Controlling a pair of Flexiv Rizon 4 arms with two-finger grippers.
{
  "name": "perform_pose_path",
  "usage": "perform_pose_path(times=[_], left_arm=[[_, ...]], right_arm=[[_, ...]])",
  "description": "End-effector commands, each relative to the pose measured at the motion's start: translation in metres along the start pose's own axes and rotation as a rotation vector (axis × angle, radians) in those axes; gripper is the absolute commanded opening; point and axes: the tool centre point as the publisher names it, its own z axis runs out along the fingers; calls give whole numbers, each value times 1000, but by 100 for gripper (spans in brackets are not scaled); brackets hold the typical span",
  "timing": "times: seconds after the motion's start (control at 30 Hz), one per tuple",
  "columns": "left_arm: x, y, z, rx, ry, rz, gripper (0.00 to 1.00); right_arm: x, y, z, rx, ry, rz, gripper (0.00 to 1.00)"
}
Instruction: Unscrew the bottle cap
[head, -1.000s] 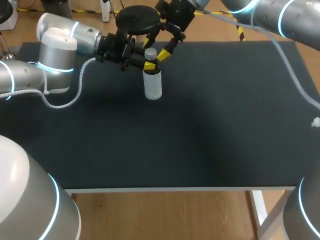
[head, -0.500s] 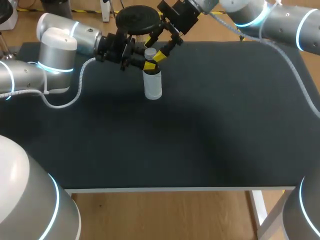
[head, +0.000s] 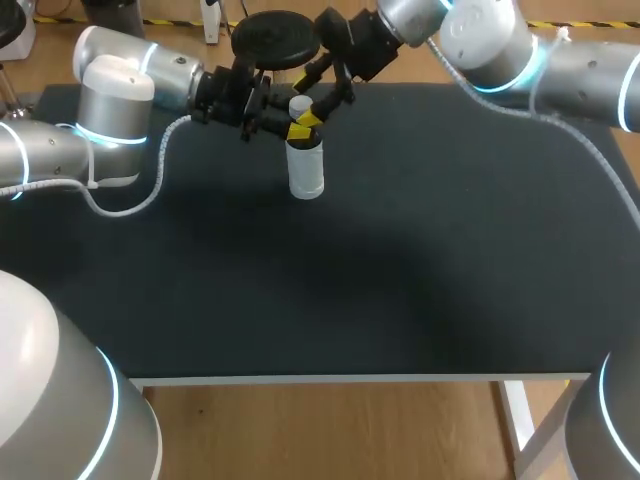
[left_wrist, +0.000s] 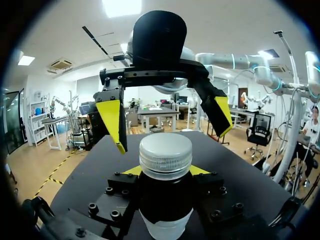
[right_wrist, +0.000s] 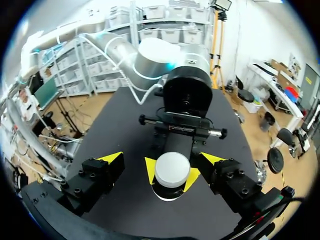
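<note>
- Bottle (head: 305, 172) stood upright on the table (head: 420, 260) (contents unreadable), cap (head: 300, 104) on.
- Left gripper (head: 298, 131) clenched the bottle's neck just below the cap.
- Right gripper (right_wrist: 162, 158) hung spread wide around the cap, not touching it.

The left hand (left_wrist: 165, 171) partly covers the neck of the bottle (left_wrist: 165, 226), whose base is in full view.

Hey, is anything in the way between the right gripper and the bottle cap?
Nothing visible. The right gripper hangs open just above the cap, one finger off each side, with bare gaps between. The left gripper clamps the bottle below the cap.
</note>
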Motion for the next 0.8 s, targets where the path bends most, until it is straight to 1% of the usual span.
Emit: perform_pose_path(times=[0.03,0.1,0.27,0.43,0.6,0.8], left_arm=[[-1,0,0,0,2,-1,0],[-1,0,0,0,2,-1,0],[-1,0,0,0,2,-1,0],[-1,0,0,0,2,-1,0],[-1,0,0,0,2,-1,0],[-1,0,0,0,2,-1,0]], right_arm=[[2,-4,0,-11,-116,9,100],[-2,-7,1,-13,-108,18,100],[-10,-11,2,-58,-70,27,100],[-18,-11,1,-74,-53,32,100],[-18,-8,3,-90,-51,41,100],[-16,-4,5,-89,-60,43,100]])
